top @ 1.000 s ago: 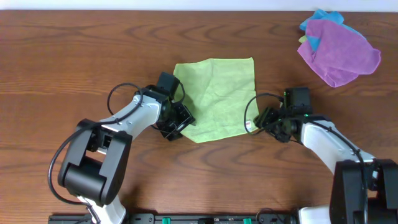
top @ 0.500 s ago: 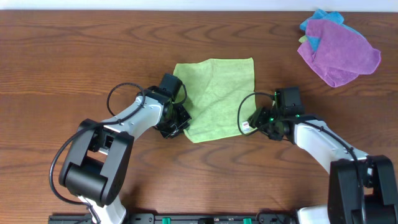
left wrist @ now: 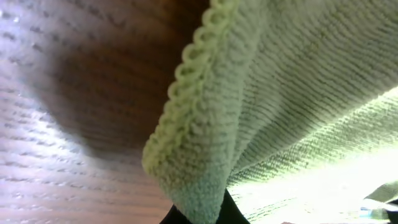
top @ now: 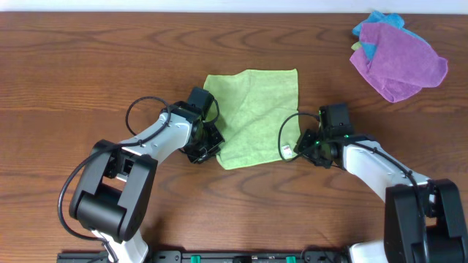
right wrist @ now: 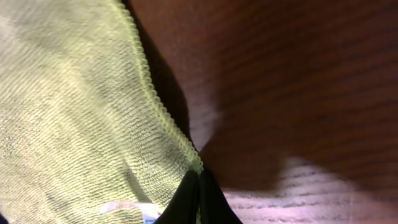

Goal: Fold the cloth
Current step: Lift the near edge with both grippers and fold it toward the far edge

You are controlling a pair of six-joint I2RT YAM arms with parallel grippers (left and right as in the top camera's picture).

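So the left gripper [top: 208, 148] is closed right down on the near-left corner of the green cloth [top: 257, 109]. Its wrist view shows the looped hem bunched up and pinched, with that corner looking lifted a bit off the wooden table [top: 73, 66]. The cloth itself sits mid-table between the two arms, mostly flat with a few soft creases. The far edge lies square and the near edge is held at both ends. The right gripper [top: 302, 146] is squeezed shut on the near-right corner, fingers [right wrist: 208, 205] meeting on the stitched edge just beside a little white tag [right wrist: 127, 208]. My read: this is thin, light terry-type fabric, totally limp, so it'll sag and drape wherever it isn't held, and it's grippy rather than slick. Corners and hem are the right place to grab, since the stitching gives the pads something to bite. Way off at the far right there's a purple cloth [top: 398, 66] heaped over a blue cloth [top: 376, 18], well clear.
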